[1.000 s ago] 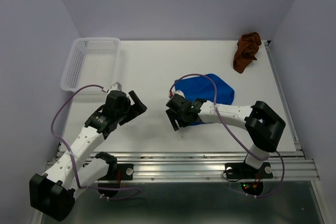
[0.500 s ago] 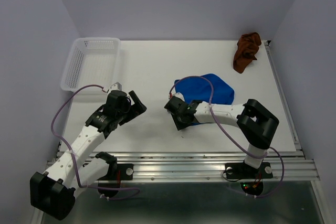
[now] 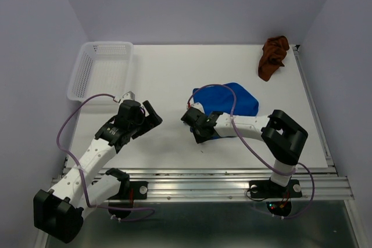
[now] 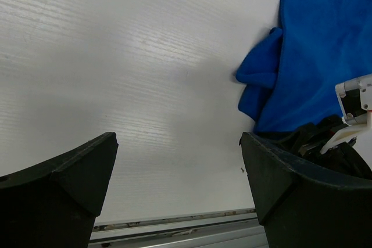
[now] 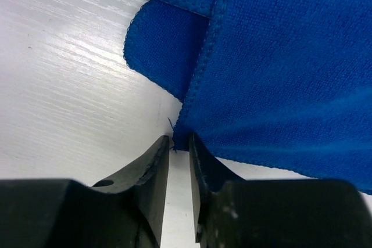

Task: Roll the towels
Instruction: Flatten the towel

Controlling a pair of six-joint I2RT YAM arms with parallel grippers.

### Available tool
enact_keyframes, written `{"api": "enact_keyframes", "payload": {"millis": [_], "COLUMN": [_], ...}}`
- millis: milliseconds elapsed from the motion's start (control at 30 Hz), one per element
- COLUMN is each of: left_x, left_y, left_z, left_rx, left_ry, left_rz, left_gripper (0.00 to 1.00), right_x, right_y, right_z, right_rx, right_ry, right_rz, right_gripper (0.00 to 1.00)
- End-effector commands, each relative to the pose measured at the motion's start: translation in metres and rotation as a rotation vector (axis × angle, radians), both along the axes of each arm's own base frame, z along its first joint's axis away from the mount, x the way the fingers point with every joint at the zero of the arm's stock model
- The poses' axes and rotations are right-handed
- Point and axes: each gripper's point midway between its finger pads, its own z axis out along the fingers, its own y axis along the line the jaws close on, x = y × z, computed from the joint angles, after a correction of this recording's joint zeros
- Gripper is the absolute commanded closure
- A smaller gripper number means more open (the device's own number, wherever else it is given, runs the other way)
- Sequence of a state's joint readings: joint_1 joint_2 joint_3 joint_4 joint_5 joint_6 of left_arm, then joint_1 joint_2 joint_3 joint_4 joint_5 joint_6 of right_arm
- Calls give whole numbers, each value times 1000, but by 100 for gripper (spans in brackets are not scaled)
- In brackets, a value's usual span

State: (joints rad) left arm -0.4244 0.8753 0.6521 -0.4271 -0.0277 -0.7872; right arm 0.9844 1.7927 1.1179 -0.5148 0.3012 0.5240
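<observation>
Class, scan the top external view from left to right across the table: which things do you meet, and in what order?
white basket → left gripper → blue towel → rust-brown towel

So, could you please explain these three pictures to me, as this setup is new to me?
Two robot arms are bolted at the near edge of a white table. One picture looks down from above; the other two come from a camera on each wrist, showing its own black fingers. On the table lie a blue towel, a crumpled rust-brown towel at far right and a white perforated basket at far left. The left gripper is open, holding nothing. The right gripper pinches a corner of the blue towel.
</observation>
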Motion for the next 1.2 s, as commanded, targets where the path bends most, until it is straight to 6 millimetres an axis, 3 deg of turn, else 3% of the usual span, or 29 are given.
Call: {"api": "enact_keyframes", "payload": {"millis": [0,67,167,233,433,500,633,733,900,1000,1167], "left_x": [2,3,3,2,-1,0,-4,-7,-13,-11,6], "left_y": [0,0,-1,-3,-16,-22,-40,-58,-87,-101,-120], "left_z": [5,5,4,3,-3,-2,-3,-4,-21,-29,-33], "left_rx": [5,6,4,-2,-44,-52,-72,-80,-58,-34,13], "left_ry": [-13,-14,-13,-7,2,-9,-17,-18,38,63,43], "left_rz": [2,2,-6,-16,-75,-92,-161,-216,-282,-288,-284], "left_gripper": [1,1,1,1,1,1,1,1,1,1,1], "right_x": [5,6,12,15,34,41,54,72,83,84,82], "right_y": [-5,-5,-7,-6,7,0,-27,-63,-108,-132,-148], "right_z": [-13,-13,-12,-8,54,81,107,120,135,130,123], "right_rx": [-46,-48,-56,-46,107,158,269,300,336,328,316], "right_ry": [-20,-23,-37,-54,-210,-261,-263,-286,-332,-336,-329], "right_rz": [-47,-50,-64,-68,-74,-110,-202,-299,-420,-482,-507], "right_gripper": [76,80,96,99,99,99,99,99,99,99,99]}}
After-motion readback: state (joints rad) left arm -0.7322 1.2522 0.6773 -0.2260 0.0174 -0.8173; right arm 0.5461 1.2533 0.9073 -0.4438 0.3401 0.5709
